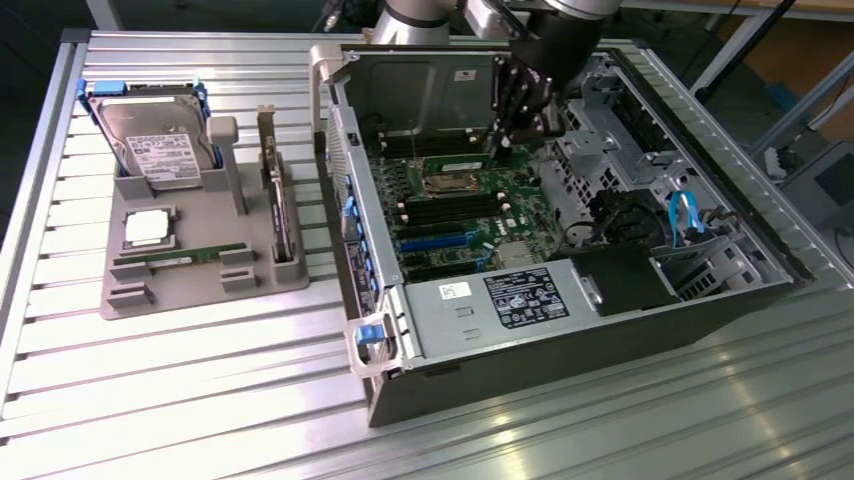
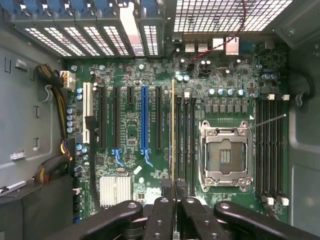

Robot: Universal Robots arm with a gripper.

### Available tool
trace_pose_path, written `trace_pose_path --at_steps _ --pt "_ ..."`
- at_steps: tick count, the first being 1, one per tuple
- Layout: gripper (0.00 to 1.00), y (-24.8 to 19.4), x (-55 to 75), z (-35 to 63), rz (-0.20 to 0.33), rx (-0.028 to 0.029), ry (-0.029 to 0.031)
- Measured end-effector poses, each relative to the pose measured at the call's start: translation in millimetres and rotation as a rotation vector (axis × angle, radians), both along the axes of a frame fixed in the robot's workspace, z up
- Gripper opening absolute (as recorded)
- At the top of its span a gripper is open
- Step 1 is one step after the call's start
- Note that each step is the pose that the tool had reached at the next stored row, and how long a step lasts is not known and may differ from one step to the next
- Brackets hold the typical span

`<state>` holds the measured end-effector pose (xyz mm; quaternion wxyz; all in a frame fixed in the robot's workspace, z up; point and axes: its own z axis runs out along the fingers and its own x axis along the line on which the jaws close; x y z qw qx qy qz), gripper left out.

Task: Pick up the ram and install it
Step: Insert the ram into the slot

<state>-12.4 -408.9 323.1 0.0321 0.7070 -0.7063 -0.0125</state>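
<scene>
Nearest the lens, the black fingers [image 2: 162, 210] of the gripper [image 2: 174, 192] are pinched together on the ram [image 2: 173, 130]. It shows edge-on as a thin yellowish line running straight out from the fingertips over the motherboard [image 2: 130, 135].

The stick runs parallel to the bank of memory slots [image 2: 186, 140] and lies just beside the nearest of them. Whether its lower edge touches a slot cannot be told. Past those slots on the same side sits the open CPU socket [image 2: 225, 155], and beyond that a second bank of slots [image 2: 270, 150] near the case wall. On the ram's other side are a black expansion slot, close by, and then a blue slot [image 2: 144, 120]. Ahead of the ram's far end, the board ends at the rear grille [image 2: 230, 15]. Room beside the stick is narrow, but lengthwise the lane is free.

In the exterior view the arm [image 1: 561, 35] comes down from above. Its wrist is tilted and the gripper [image 1: 523, 125] points down into the open case [image 1: 574, 370]. An upright metal panel [image 1: 420, 95] stands just beside the gripper on the exterior view's left.

Well apart from the gripper, outside the case, a gray tray [image 1: 200, 290] holds a hard drive [image 1: 154, 140], an upright expansion card [image 1: 276, 210] and a green stick [image 1: 174, 257] standing on its long edge.
</scene>
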Motion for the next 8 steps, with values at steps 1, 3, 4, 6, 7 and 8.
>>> trace_pose_path --at_steps 1,3,4,6,7,8 --pt "0.12 0.0 0.0 -1.8 0.0 -0.001 0.0" --pt "0.12 0.0 0.0 -5.1 0.0 -0.0031 0.0" --pt "0.12 0.0 0.0 -7.7 0.0 -0.0049 0.0" --pt "0.12 0.0 0.0 -10.5 0.0 -0.0075 0.0" --pt "0.12 0.0 0.0 -12.2 0.0 -0.009 0.0" --pt "0.12 0.0 0.0 -13.8 0.0 -0.0107 0.0"
